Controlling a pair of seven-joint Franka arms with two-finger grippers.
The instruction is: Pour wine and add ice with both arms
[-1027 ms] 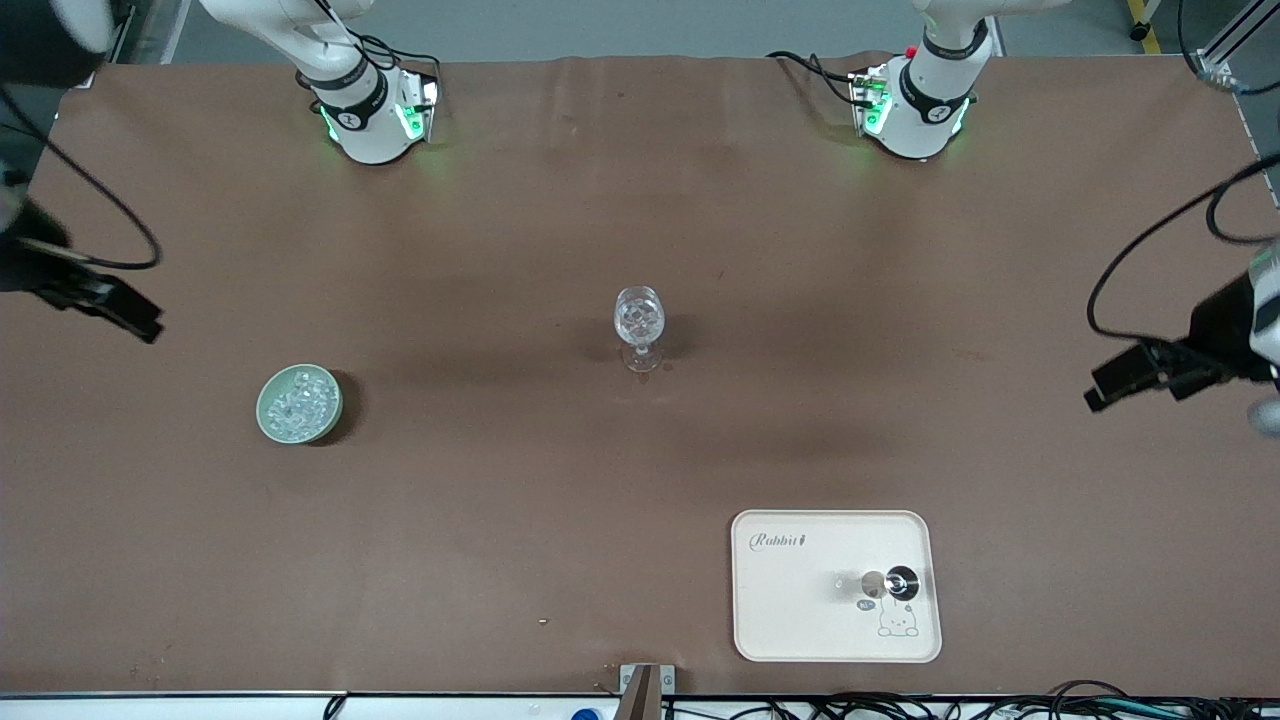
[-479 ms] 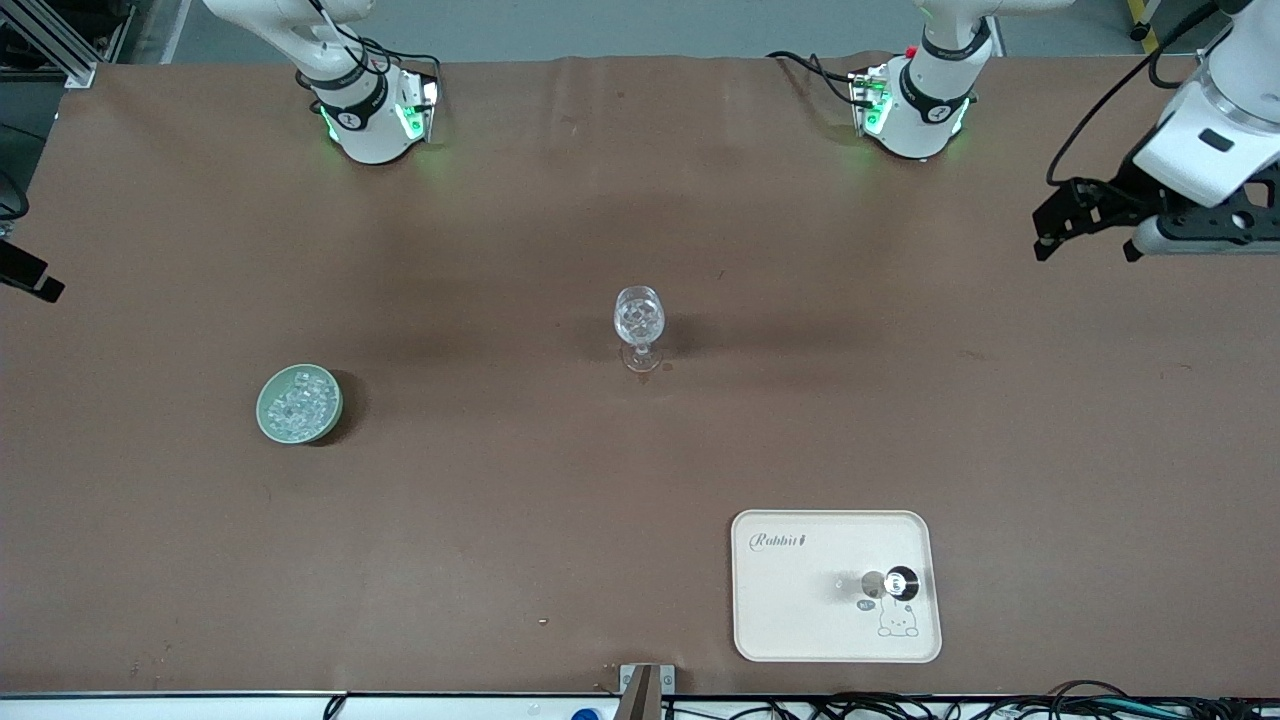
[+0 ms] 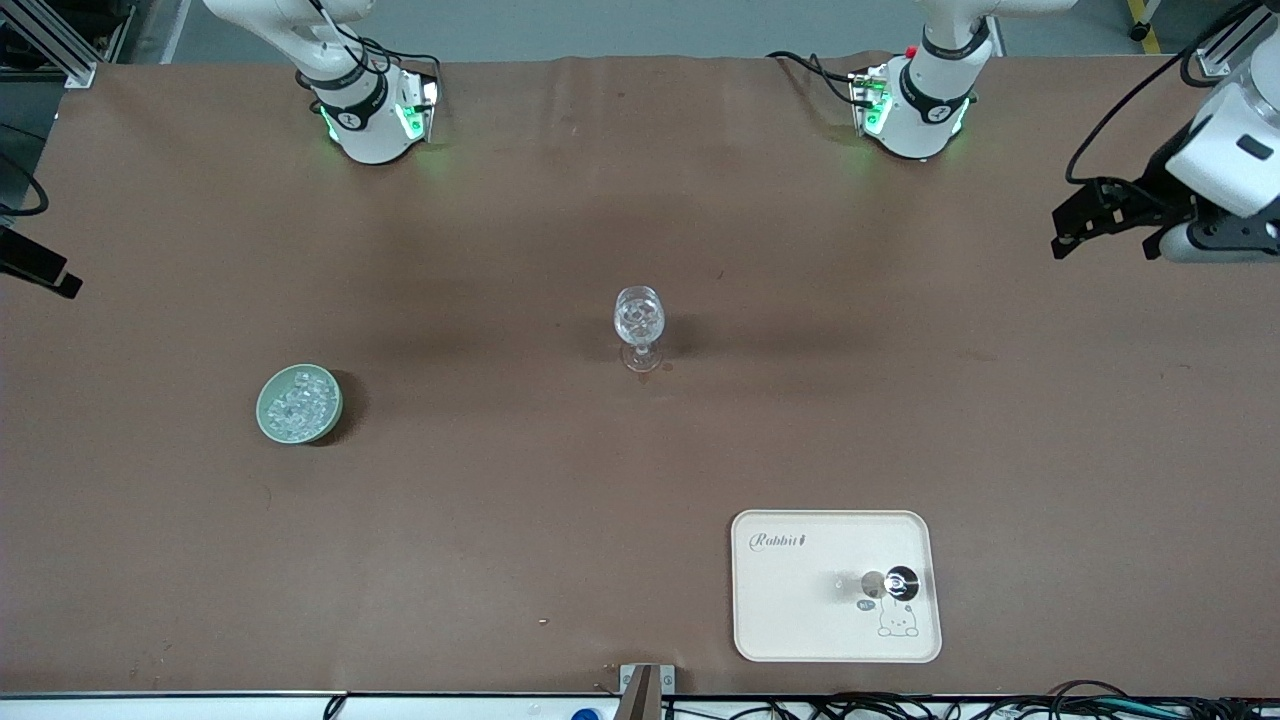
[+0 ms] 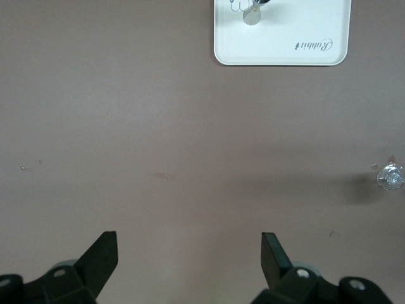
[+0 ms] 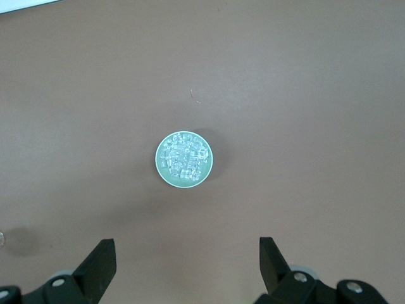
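Note:
A clear wine glass (image 3: 639, 335) stands upright mid-table with glassy glints in its bowl; it also shows in the left wrist view (image 4: 389, 176). The ice (image 3: 300, 402) is heaped in a pale green bowl (image 3: 268, 420) toward the right arm's end, and the right wrist view shows the same heap (image 5: 183, 158). A small metal jigger stands on the white tray (image 3: 800, 620); no wine shows. My left gripper (image 3: 1105, 232) hangs open and empty over the left arm's end (image 4: 188, 252). My right gripper (image 3: 40, 272) is open over the other end, high above the bowl (image 5: 185, 256).
The tray (image 4: 281, 50) lies near the table's front edge, nearer the front camera than the glass. The two arm bases (image 3: 375, 120) (image 3: 915, 110) stand along the farthest edge. Brown cloth covers the table.
The right gripper has pulled outward toward its table end. The left hand swung toward the bases' edge, then came back slightly. Glass, bowl and tray have not moved.

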